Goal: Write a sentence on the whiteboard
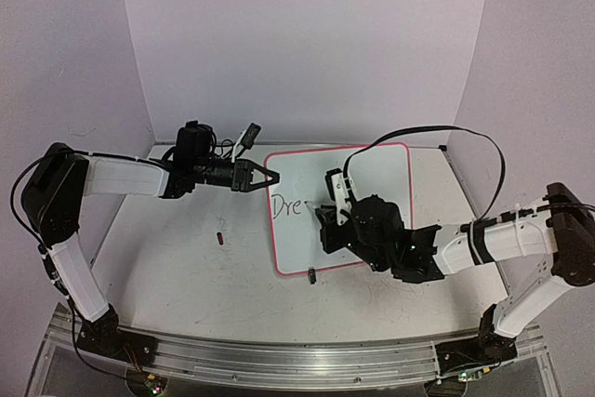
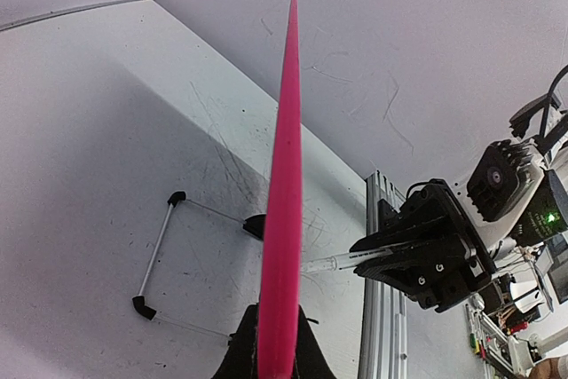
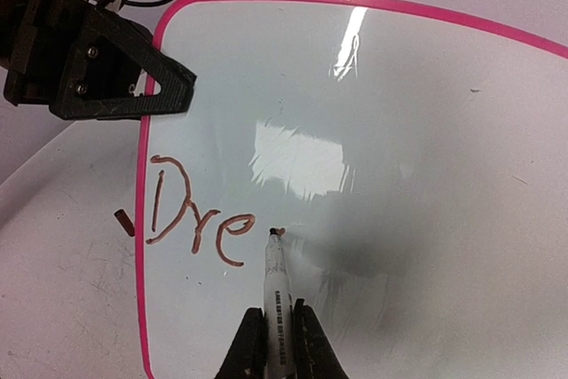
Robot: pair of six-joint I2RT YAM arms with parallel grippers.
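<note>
Right wrist view: I found the right gripper point(image 3: 277, 321) clamping the marker point(image 3: 276, 277), tip right of the sentence point(image 3: 200, 219), and the left gripper point(image 3: 173, 95) clamping the whiteboard point(image 3: 417, 157) edge.

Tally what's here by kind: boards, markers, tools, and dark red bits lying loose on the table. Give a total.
whiteboard: 1
marker: 1
tools: 2 (left tool shut on the whiteboard's edge, right tool shut on the marker)
dark red bit: 1
Total: 5
</note>
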